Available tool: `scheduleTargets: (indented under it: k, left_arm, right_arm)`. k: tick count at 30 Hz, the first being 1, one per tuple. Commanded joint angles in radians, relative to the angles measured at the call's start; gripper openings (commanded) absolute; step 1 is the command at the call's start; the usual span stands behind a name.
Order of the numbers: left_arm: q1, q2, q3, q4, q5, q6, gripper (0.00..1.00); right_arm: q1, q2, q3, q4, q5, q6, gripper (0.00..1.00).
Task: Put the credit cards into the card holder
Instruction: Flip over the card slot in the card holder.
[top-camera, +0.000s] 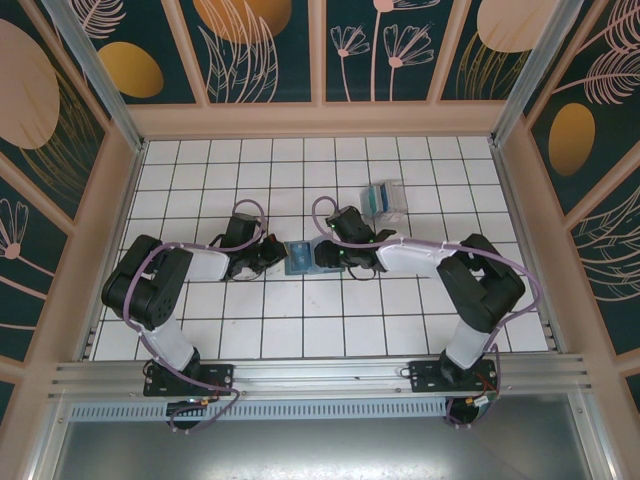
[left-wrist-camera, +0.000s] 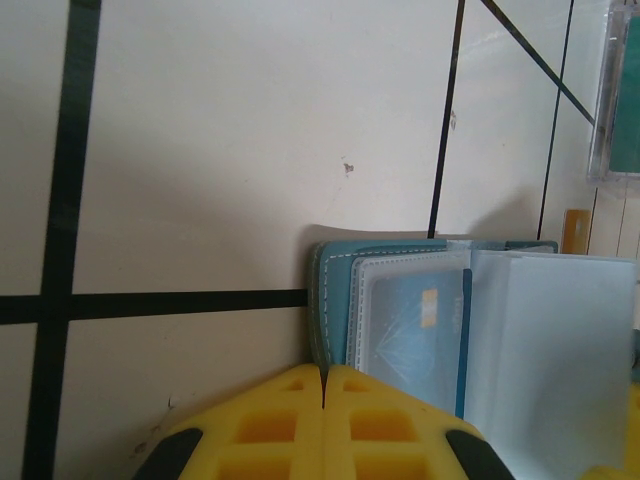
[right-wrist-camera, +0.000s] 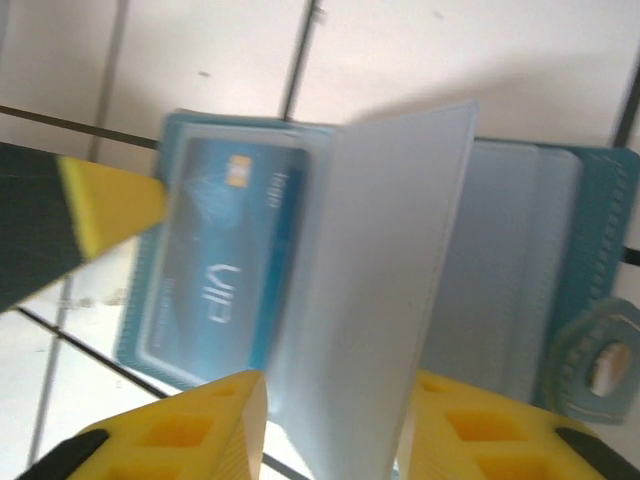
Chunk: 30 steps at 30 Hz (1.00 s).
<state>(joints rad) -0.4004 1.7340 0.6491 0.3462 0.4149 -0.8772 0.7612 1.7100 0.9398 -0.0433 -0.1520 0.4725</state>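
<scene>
Right gripper (right-wrist-camera: 335, 392) is straddling the card holder's (right-wrist-camera: 592, 230) upright clear sleeve (right-wrist-camera: 400, 220), jaws apart — any crooked tug is risking dragging the holder.

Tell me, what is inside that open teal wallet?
A blue card sits tucked inside the card holder. The lifted clear page hides whatever lies in the pockets behind it.

the top view looks down from high behind the near edge over the whole tiled bench (top-camera: 250, 335). each wrist view sits close, the left behind the left tool (left-wrist-camera: 323, 390), the right behind the right tool (right-wrist-camera: 335, 410), sharing the open card holder (left-wrist-camera: 520, 340) from opposite sides.
</scene>
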Motion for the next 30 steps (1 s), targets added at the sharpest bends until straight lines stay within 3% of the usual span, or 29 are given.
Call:
scheduleTargets:
  k: [1, 5, 11, 16, 23, 30]
  left_arm:
    - [-0.005, 0.018, 0.009, -0.046, 0.002, 0.004, 0.0]
    - [-0.005, 0.005, 0.014, -0.036, 0.004, 0.0, 0.0]
    - [-0.003, -0.014, 0.012, -0.032, -0.022, -0.006, 0.24]
    - [0.0, -0.054, 0.006, -0.013, -0.015, -0.012, 0.35]
    - [0.006, -0.033, -0.004, 0.05, 0.028, -0.037, 0.42]
    - [0.006, 0.043, 0.022, 0.059, 0.053, -0.028, 0.42]
  right_arm:
    - [0.009, -0.039, -0.016, 0.099, -0.083, -0.006, 0.33]
    - [0.009, -0.013, -0.016, 0.141, -0.123, 0.007, 0.3]
    - [0.007, 0.032, -0.045, 0.273, -0.223, 0.076, 0.3]
    - [0.003, 0.084, -0.069, 0.353, -0.282, 0.112, 0.3]
    - [-0.023, 0.103, -0.104, 0.436, -0.33, 0.153, 0.31]
    - [-0.054, 0.131, -0.128, 0.486, -0.377, 0.191, 0.34]
